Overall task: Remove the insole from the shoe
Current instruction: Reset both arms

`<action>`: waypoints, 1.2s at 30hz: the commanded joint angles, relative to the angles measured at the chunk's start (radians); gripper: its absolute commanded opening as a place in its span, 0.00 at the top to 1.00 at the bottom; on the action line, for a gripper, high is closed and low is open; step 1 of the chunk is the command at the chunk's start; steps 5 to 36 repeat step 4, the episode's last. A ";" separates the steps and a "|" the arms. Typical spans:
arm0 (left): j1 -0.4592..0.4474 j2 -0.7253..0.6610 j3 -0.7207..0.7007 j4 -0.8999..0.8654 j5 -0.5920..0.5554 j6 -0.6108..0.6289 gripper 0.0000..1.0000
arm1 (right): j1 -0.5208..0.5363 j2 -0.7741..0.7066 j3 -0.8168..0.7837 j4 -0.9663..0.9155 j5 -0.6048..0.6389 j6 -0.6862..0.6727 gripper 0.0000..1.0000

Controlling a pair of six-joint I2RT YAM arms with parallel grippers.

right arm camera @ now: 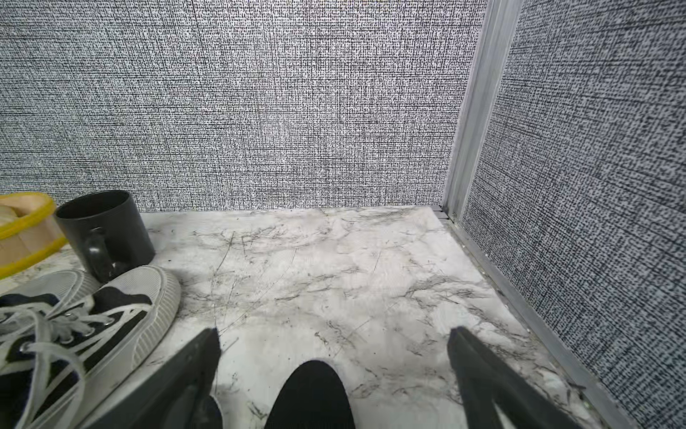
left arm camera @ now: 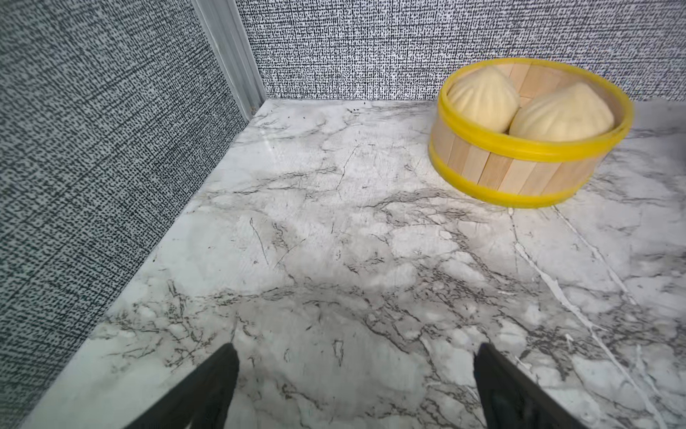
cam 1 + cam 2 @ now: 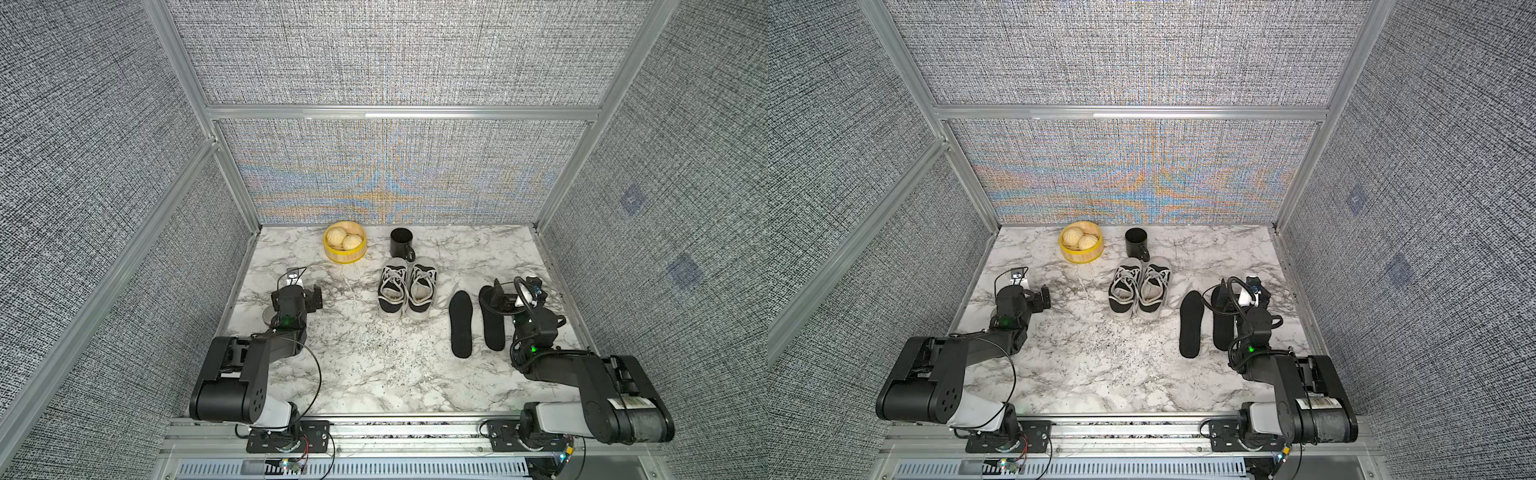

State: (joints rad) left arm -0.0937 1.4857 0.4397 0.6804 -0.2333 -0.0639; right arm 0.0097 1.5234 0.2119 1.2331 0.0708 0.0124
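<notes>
Presently on the marble surface [image 3: 374, 374]:

- Sneakers, pair: left sneaker [image 3: 392, 293] and right sneaker [image 3: 423, 293], touching side by side at centre. Toe caps point toward the back wall, just short of the black mug [image 3: 401, 243].
- Insole, first [image 3: 461, 324]: black and flat on the surface, just beside the right sneaker on the robot's right. Already out of the shoe.
- Insole, second [image 3: 492, 328]: black and flat, beside and roughly parallel to the first, partly under the right arm. Its rounded far end [image 1: 312, 390] shows in the right wrist view. Long axis of both insoles runs from the robot's edge to the back wall; the broader ends appear to face that wall.
- Right gripper [image 1: 334, 334]: jaws spread wide and holding nothing, poised over the far end of the second insole, which lies well below the fingers. This is by far the nearer arm.
- Left gripper [image 2: 356, 349]: jaws wide and empty, over bare surface well apart from shoes and insoles.
- Steamer basket [image 3: 345, 257], holding two buns, at the back.

Assessment: removal looks complete, with only withdrawal left.
</notes>
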 commanded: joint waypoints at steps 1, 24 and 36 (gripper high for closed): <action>0.000 0.000 0.005 0.005 0.005 -0.007 0.01 | 0.004 0.016 0.026 0.008 -0.002 -0.013 0.02; 0.001 -0.005 0.006 -0.001 -0.030 -0.016 0.01 | 0.006 0.019 0.032 0.003 0.004 -0.011 0.02; 0.001 -0.005 0.006 -0.001 -0.030 -0.016 0.01 | 0.006 0.019 0.032 0.003 0.004 -0.011 0.02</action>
